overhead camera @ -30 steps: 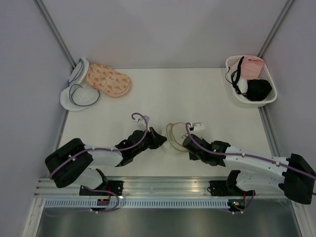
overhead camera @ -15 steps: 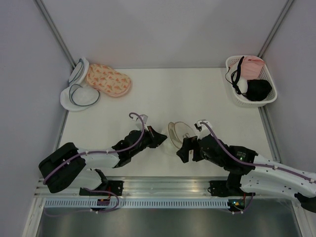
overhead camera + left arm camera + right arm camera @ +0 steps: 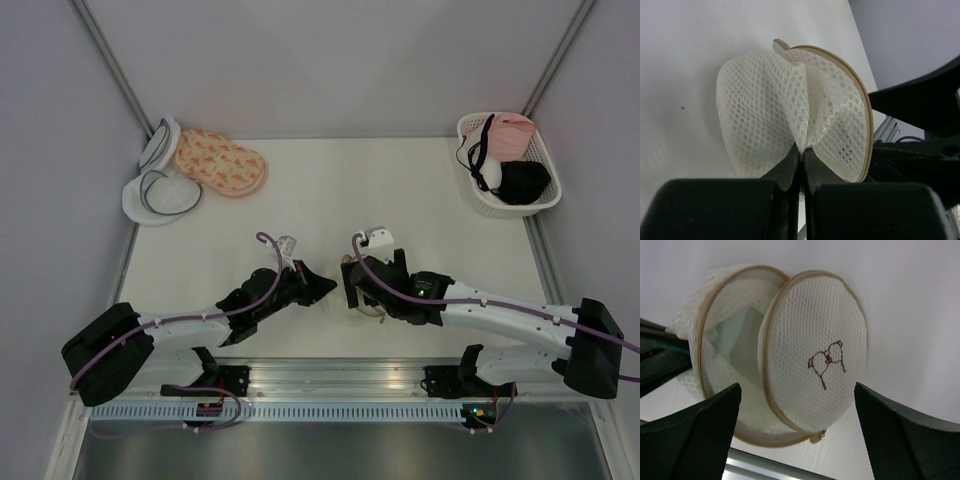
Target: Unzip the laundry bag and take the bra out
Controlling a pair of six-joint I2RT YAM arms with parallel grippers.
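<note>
The laundry bag is a round white mesh pouch with a tan rim, and it stands unzipped with its lid swung aside. The lid carries a small brown stitched outline. Inside the opening shows pale mint fabric, the bra. My right gripper is open, its fingers wide on either side of the bag and touching nothing. My left gripper is shut on a pinched fold of the bag's mesh. From above, the right gripper covers most of the bag, and the left gripper is just to its left.
A white basket at the back right holds a pink garment and a black bra. A pink patterned pouch and white grey-rimmed pouches lie at the back left. A metal rail runs along the near edge.
My right gripper opened and swung from the bag's right side to directly over it. The left arm rose a little, still pinching the mesh.
</note>
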